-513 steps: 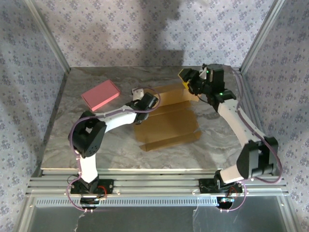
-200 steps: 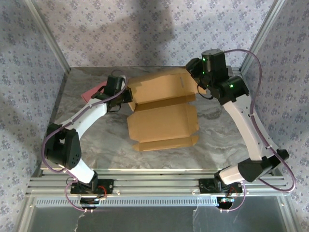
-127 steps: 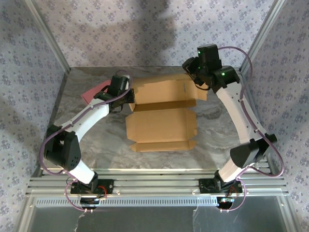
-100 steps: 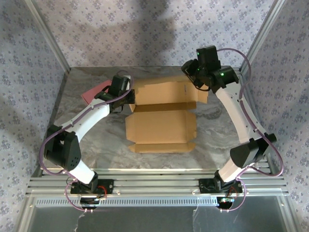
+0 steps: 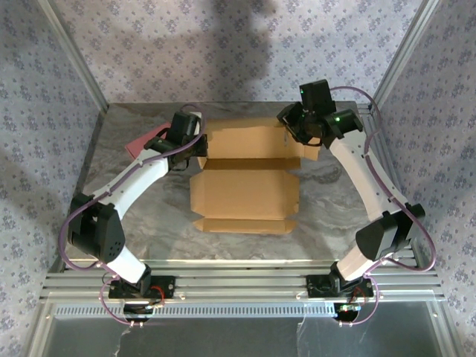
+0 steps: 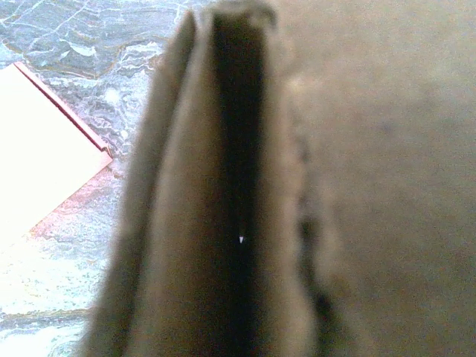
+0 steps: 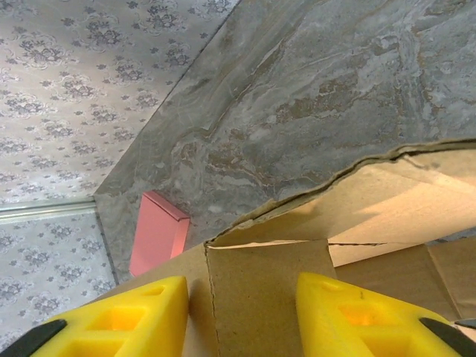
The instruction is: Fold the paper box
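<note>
Looking down on the paper box (image 5: pixel 245 190) in the middle of the table (image 5: pixel 141 223), opened out, brown and creased; near panel lying flat, thin flaps along its left, right and near edges; far panel seemingly tipped up off the table between the two arms; over on the left, finding the left pincer (image 5: pixel 196 147) right at the far-left corner of the box, shut tight and clamped on the cardboard there; up close from that wrist, meeting a blurred folded cardboard edge running up the middle, marbled table to its left; across on the right, spotting the right pincer (image 5: pixel 293 129) at the far-right corner of the raised panel; from its own wrist, seeing yellow fingers (image 7: pixel 134 316) standing apart, straddling a small cardboard flap, a sliver of gap beside one of them, so not squeezing; beyond that flap, catching the ragged top edge of the far panel and bare table past it; far left, noting a pink flat box (image 5: pixel 146 139) on the table, partly under the left arm, near the paper box but apart from it.
</note>
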Tool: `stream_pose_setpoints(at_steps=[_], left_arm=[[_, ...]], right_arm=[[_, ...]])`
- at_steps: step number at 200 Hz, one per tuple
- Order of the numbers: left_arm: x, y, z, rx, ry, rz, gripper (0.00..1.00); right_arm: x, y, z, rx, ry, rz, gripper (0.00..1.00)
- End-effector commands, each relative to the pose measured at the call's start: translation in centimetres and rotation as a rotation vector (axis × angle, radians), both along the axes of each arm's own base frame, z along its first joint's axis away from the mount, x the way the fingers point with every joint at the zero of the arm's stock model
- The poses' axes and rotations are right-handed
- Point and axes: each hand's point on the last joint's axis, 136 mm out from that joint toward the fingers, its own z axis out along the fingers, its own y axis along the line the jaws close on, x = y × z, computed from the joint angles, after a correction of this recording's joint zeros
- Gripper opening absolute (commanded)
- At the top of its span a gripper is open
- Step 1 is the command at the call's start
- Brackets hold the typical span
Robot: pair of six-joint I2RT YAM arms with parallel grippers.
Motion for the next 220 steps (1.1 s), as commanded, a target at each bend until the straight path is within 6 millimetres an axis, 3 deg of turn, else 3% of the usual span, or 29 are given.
stream_pose_setpoints(at_steps=[1, 60, 102, 174, 196, 209, 220], left_arm=[[0.6, -1.3, 2.0, -0.033, -0.044, -0.023, 0.0], [1.0, -1.8, 2.3, -0.035, -0.039, -0.011, 0.0], [1.7, -1.7, 3.0, -0.055, -0.03, 0.04, 0.0], [2.3, -1.7, 4.4, -0.102, -0.024, 0.081, 0.0], [2.8, -0.9, 4.7, -0.141, -0.006, 0.106, 0.0], [3.3, -0.2, 5.1, -0.181, 0.006, 0.117, 0.0], [3.7, 0.4, 5.5, -0.212, 0.015, 0.121, 0.0]], right_arm=[[0.0, 0.9, 1.0, 0.055, -0.011, 0.013, 0.41], [1.2, 1.6, 2.2, 0.179, -0.038, -0.019, 0.27], [2.5, 1.4, 3.8, 0.304, -0.062, -0.078, 0.0], [3.7, 1.1, 6.7, 0.376, -0.135, -0.087, 0.0], [3.1, -0.3, 8.3, 0.31, -0.178, -0.058, 0.45], [2.1, -1.9, 9.4, 0.268, -0.227, -0.045, 0.56], [1.4, -3.3, 10.4, 0.255, -0.293, -0.028, 0.59]])
